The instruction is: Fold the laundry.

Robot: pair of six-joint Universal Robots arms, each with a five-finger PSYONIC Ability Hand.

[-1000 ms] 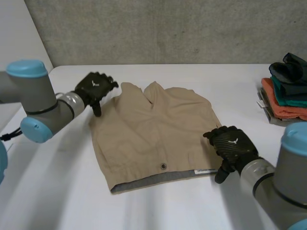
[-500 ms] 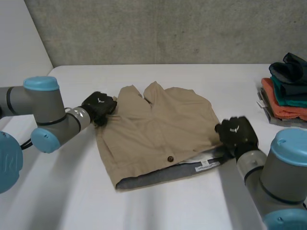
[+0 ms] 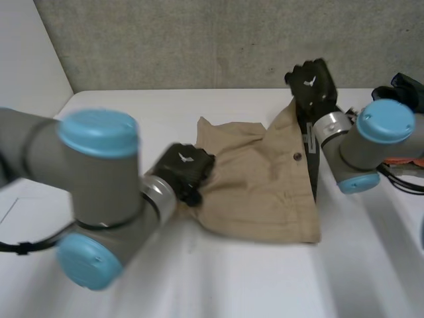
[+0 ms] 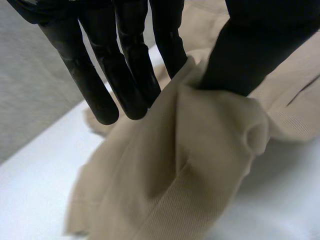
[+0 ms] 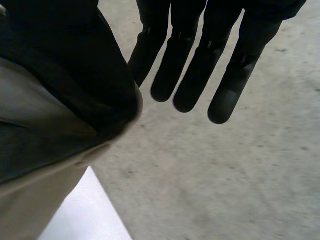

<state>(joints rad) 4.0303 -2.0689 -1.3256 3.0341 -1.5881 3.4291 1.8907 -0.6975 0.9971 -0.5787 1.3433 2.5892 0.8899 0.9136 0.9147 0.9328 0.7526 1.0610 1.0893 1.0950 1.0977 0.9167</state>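
Beige twill shorts (image 3: 265,179) lie rumpled on a smooth white table (image 3: 132,106), held at two sides.
The left hand (image 3: 185,169) pinches a bunched fold at the shorts' left edge between thumb and straight fingers. The right hand (image 3: 311,83), high above the far side, clamps the dark-lined waistband under its thumb, pulling the cloth into a peak beside a small round button (image 3: 297,156).

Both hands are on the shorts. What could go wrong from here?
The right hand lifts the shorts with only its thumb on the cloth, so they may slip. The left hand pinches a bunched edge, so the fold may crease. The right arm is beside the clothes stack and might knock it.
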